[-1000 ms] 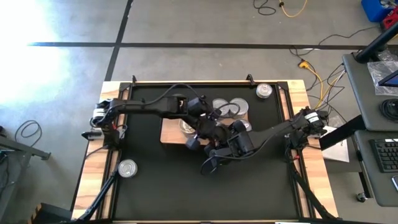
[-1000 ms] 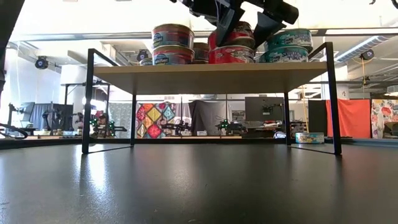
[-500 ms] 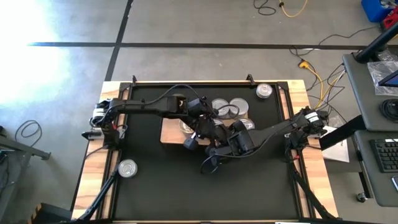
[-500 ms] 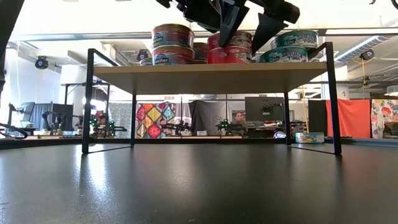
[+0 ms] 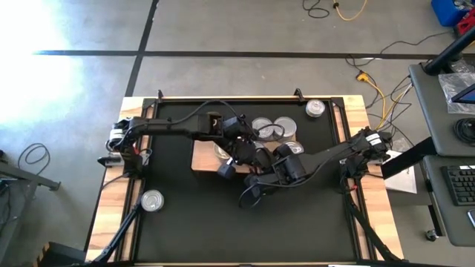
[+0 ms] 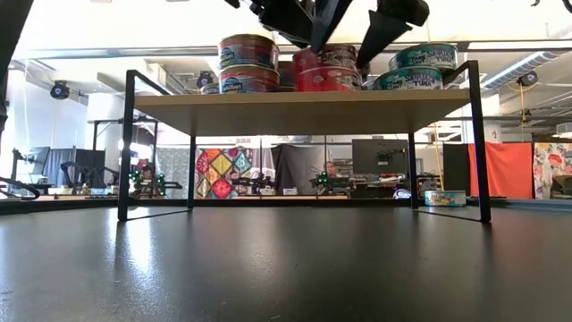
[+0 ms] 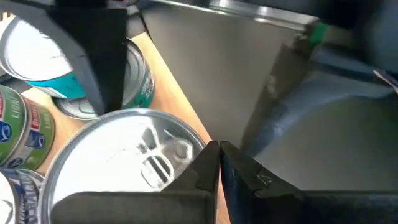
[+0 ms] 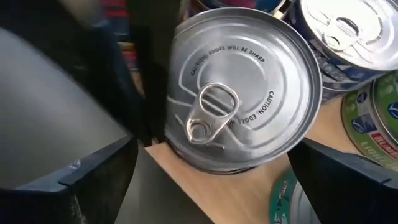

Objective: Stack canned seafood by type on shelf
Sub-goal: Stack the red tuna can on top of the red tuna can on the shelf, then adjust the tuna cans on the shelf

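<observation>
The shelf (image 6: pixel 304 100) is a pale wood board on black legs, and its bare end shows in the high view (image 5: pixel 200 159). Tins stand on it by type: a blue-labelled stack (image 6: pixel 248 64), a red stack (image 6: pixel 326 70) and teal tins (image 6: pixel 420 63). The red stack's top tin (image 8: pixel 242 93) has a silver pull-tab lid. My right gripper (image 8: pixel 217 171) is open. Its fingers (image 8: pixel 93 171) stand wide on either side of that tin, above and clear of it. My left gripper (image 7: pixel 217 158) is shut, with its tips beside the same tin's rim. My left gripper's shut fingertips (image 7: pixel 208 163) come slanting down from above to the rim (image 7: pixel 200 144) of the silver-lidded top tin, at its side. I cannot tell whether they touch it. The tin sits flat on its stack.
A loose tin (image 5: pixel 315 108) lies on the black mat near the far right corner, and another (image 5: pixel 151 200) lies near the left edge. Both arms cross over the shelf (image 5: pixel 286 167). Wooden table rims flank the mat.
My right gripper has risen a little from around the top red tin and stays open. In the low view the fingers stood lower on either side of the tin and now end near its top. There the top teal tin has shifted a little to the right, and the top red tin slightly to the left.
</observation>
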